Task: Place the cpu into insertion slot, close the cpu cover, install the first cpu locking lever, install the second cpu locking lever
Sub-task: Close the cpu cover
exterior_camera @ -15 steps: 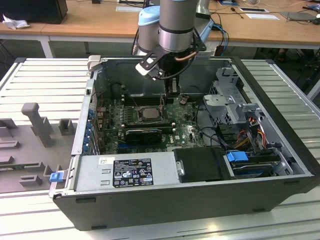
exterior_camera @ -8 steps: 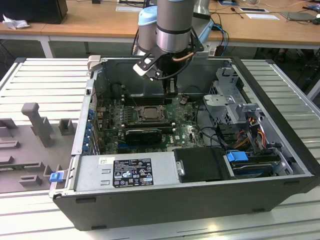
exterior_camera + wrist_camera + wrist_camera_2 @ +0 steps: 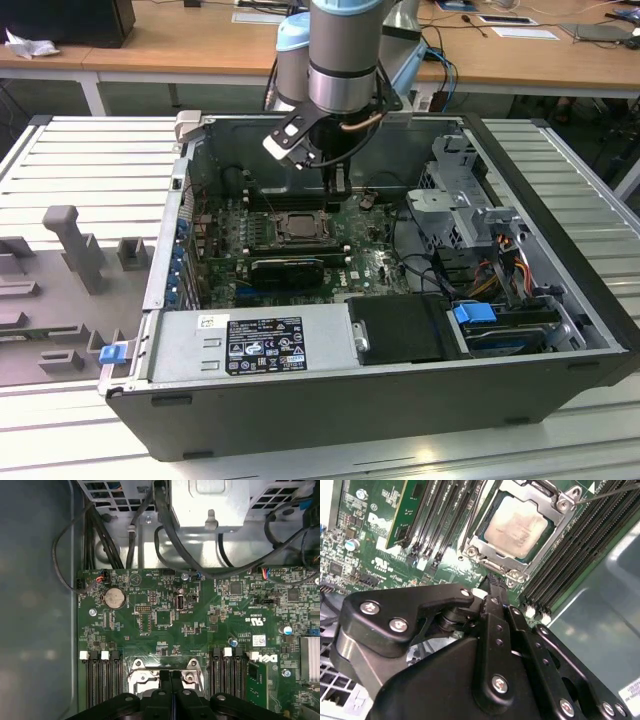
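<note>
One arm (image 3: 345, 60) comes straight down from above into one open computer case (image 3: 560, 250), which lies on its side on a pale ribbed bench (image 3: 70, 150). Its wrist is upright and the end effector (image 3: 338, 190) points down at the green board (image 3: 370, 262). In both wrist views the two black fingers (image 3: 492, 597) are pressed together with only a thin seam between them (image 3: 170, 677), and nothing shows between them. Their tips hang just over one edge of the slot (image 3: 471, 550).

The single cpu (image 3: 517, 527) sits in the slot, pale metal top up. One silvery cover (image 3: 551, 536) lies flat as a frame around that top. One thin metal rod (image 3: 612, 492) slants away from a corner of the cover; whether it is latched cannot be told.

Two banks of long black memory slots (image 3: 570, 550) flank the slot, and one green memory stick (image 3: 407, 510) stands in the bank on the near side. One round coin cell (image 3: 113, 598) sits on the board.

The grey power unit (image 3: 320, 340) carries two labels, one white (image 3: 215, 322) and one black (image 3: 265, 345), both covered in small print. The board has white lettering and one small white sticker (image 3: 258, 640). Two blue tabs show, one at the case corner (image 3: 112, 352) and one by the drive bay (image 3: 475, 312).
</note>
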`<action>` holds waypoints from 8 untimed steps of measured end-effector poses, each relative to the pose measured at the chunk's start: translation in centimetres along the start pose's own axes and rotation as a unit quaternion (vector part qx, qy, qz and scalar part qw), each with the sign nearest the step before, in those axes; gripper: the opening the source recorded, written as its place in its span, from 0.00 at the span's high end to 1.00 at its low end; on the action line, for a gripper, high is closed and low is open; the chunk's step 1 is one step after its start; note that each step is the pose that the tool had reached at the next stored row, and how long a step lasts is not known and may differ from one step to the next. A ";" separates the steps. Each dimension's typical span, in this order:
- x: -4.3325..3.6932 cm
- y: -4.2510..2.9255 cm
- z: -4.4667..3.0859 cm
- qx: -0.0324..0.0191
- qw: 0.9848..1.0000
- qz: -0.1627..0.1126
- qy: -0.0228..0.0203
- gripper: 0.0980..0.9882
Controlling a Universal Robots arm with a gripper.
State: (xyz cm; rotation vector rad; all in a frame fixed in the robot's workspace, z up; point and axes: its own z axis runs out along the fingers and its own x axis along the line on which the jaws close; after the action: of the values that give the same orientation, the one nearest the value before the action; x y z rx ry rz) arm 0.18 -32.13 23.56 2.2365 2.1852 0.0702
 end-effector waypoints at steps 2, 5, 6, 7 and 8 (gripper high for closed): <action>-0.06 -1.10 0.42 0.000 1.000 -0.001 0.000 0.99; -0.09 -2.46 0.55 0.000 1.000 -0.001 0.000 0.99; -0.10 -2.71 0.59 0.000 1.000 -0.001 0.000 0.99; -0.10 -3.14 0.63 0.000 1.000 -0.001 0.000 0.99; -0.10 -3.26 0.63 0.000 1.000 -0.001 0.000 0.99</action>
State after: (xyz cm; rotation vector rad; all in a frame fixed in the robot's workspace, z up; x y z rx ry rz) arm -3.05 -32.14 22.79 2.2338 2.1884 0.0709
